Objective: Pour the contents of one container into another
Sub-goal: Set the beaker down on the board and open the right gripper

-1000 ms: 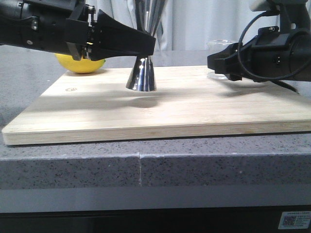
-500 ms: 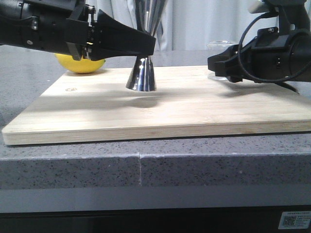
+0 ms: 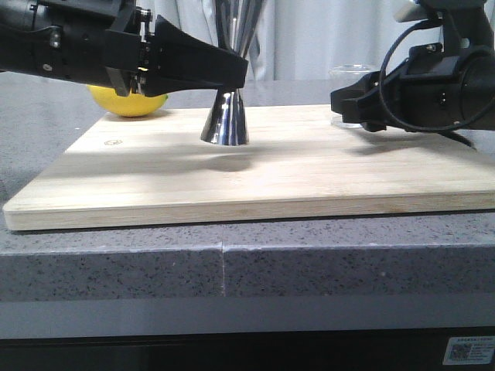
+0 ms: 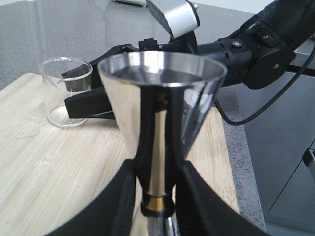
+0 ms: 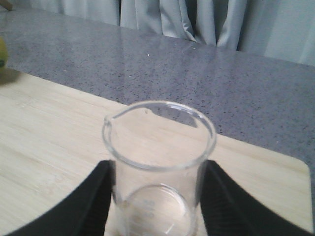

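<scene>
The steel jigger (image 3: 225, 124) is held slightly tilted just above the wooden board (image 3: 271, 182), left of centre. My left gripper (image 3: 236, 76) is shut on the jigger; in the left wrist view its black fingers (image 4: 123, 196) press both sides of the jigger (image 4: 160, 103) just above the gold band. The clear glass beaker (image 3: 349, 76) stands at the board's back right, mostly hidden by my right gripper (image 3: 340, 102). The right wrist view has the beaker (image 5: 158, 157) between the fingers (image 5: 93, 196), which touch its walls. It looks empty. The beaker (image 4: 65, 91) also shows in the left wrist view.
A yellow lemon (image 3: 128, 102) lies at the board's back left corner, behind the left arm. The board rests on a speckled grey counter (image 3: 232, 270), whose front edge is near. Curtains hang behind.
The right arm's wrist has hardly moved. The jigger, the beaker and the left arm stay where they were.
</scene>
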Robot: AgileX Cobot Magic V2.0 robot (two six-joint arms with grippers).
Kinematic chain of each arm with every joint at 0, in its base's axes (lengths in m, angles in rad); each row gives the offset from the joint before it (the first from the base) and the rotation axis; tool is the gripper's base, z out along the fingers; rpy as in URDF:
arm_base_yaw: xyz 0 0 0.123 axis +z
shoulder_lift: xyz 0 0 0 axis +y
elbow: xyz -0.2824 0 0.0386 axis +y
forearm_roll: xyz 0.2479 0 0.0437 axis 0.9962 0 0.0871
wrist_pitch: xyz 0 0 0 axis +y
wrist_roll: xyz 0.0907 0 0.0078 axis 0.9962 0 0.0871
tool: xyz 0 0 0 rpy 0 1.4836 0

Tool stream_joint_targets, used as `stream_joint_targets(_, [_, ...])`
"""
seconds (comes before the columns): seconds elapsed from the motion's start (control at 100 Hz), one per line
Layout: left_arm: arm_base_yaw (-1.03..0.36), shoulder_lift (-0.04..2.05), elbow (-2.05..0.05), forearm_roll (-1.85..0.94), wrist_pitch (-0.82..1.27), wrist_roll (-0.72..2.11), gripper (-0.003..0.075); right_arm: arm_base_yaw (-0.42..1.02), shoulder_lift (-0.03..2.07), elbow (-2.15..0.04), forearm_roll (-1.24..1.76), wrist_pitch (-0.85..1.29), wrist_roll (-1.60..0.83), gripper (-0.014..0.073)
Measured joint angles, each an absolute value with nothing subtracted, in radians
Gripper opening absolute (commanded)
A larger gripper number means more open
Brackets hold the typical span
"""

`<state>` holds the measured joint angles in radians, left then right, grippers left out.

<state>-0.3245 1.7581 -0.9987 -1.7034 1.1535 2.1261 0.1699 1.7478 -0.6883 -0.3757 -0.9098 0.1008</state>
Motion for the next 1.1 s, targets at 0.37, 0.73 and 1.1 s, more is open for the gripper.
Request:
stream_joint_targets(0.37, [-0.325,1.758,-0.999,-1.703,1.153,2.126,0.0137,0.170,1.748,-0.688,-0.376,-0.910,0.101,0.0151])
stream_joint_targets(0.73, [-0.325,1.758,-0.999,-1.703,1.153,2.126,0.0137,0.170,1.764,-0.690,-0.369,-0.925,0.101,0.0151])
stream_joint_targets(1.1, [-0.325,1.758,-0.999,-1.703,1.153,2.126,0.0137,0.170,1.794,-0.690,-0.355,-0.988,0.100,0.0153])
